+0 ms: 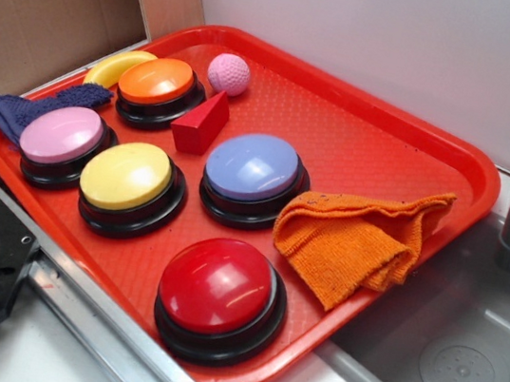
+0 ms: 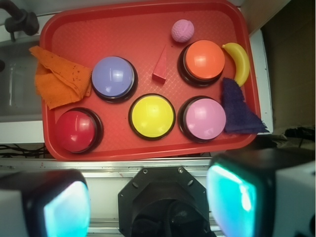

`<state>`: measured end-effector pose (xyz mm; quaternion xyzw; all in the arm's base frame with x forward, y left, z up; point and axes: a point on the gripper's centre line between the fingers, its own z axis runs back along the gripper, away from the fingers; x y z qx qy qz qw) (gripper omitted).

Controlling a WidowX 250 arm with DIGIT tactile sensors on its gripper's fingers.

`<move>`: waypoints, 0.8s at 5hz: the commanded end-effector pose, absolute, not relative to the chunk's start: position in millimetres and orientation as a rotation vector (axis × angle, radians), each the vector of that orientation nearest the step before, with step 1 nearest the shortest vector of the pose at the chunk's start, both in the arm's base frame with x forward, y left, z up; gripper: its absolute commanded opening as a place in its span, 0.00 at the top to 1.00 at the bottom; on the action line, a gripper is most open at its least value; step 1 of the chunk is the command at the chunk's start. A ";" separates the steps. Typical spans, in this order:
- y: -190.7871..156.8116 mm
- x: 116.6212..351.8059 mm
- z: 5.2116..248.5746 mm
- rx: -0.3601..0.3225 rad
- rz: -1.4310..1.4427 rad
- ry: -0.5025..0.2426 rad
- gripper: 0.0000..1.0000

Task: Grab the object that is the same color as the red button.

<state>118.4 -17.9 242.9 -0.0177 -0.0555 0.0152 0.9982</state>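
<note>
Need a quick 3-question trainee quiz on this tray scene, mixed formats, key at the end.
1. True or false: the small red wedge-shaped block lies between the orange-domed button and the lavender-domed button.
2. Multiple choice: what lies just beyond the wedge, toward the tray's far rim? A) pink dimpled ball B) yellow plastic banana C) folded orange cloth
3. Fill in: the large glossy red dome button sits at the near corner of the red plastic tray, beside the ____ cloth.

Key: 1 true; 2 A; 3 orange. The gripper is open, empty, off the tray.
</note>
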 end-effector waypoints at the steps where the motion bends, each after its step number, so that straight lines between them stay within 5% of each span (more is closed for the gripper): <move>1: -17.9 118.4 242.9 -0.035 0.030 -0.111 0.00; 4: 9.2 167.5 179.2 -0.075 0.482 -0.155 0.00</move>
